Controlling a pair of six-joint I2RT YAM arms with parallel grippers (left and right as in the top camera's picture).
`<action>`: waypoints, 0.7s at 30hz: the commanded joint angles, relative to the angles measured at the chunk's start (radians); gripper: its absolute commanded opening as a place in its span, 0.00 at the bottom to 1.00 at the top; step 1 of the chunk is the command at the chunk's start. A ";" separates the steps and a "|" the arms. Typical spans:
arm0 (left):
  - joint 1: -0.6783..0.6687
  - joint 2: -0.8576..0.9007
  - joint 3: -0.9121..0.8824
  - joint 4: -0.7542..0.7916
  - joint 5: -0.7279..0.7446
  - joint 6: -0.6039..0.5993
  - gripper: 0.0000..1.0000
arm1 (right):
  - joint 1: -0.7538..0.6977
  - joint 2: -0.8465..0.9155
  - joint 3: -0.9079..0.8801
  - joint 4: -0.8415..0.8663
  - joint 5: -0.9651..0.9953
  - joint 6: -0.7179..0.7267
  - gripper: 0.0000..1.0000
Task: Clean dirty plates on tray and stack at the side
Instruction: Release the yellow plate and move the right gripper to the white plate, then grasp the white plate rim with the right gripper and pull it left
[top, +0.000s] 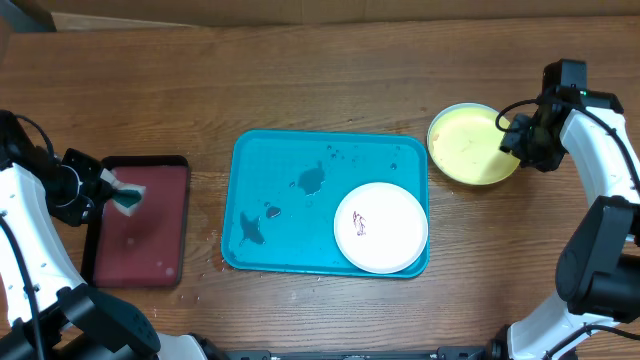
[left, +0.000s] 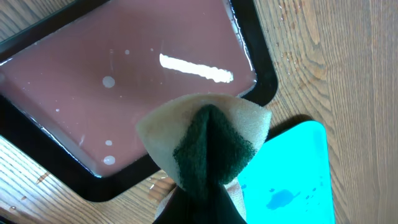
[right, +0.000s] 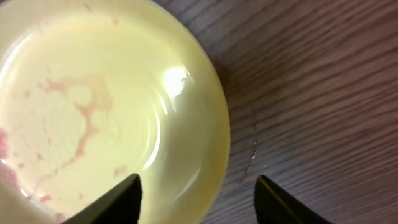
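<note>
Right claw (right: 198, 200) stands open astride the right rim of the yellow-green plate (top: 465, 148), one finger over the plate's inner slope and the other over the bare bench (top: 300, 70), with nothing held between them. That plate lies flat on the bench just beside the tray's upper right corner, and pink streaks (right: 87, 118) show across its bowl, so the first risk is that it counts as clean and starts a stack with smears on it. A wet, thin plastic rim is also a poor hold: a pinch there could slip, or lever the plate up and let it skid over the wood, and a sideways move with the inner finger low would drag it. The white plate (top: 385, 235) sits in the lower right corner of the turquoise tray (top: 280, 160), a reddish smudge (top: 360, 227) near its middle; it seems to ride against the raised rim, though the overhead view is too coarse to be sure, and a hard wipe might tip it out. Puddles (top: 312, 180) would help it slide. No light blue plate is in view. Far off, the left claw (top: 105, 190) grips a folded sponge (left: 205, 143) above the dark red tray (top: 150, 250); carried across, it may drip on the bench
</note>
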 joint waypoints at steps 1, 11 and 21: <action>-0.001 0.002 -0.003 0.006 0.009 0.023 0.04 | 0.003 -0.042 0.002 0.002 -0.148 -0.029 0.65; -0.001 0.002 -0.003 0.006 0.009 0.023 0.04 | 0.205 -0.042 0.001 -0.094 -0.542 -0.388 0.65; -0.001 0.002 -0.003 0.005 0.009 0.023 0.04 | 0.502 -0.041 -0.079 -0.156 -0.132 -0.262 0.66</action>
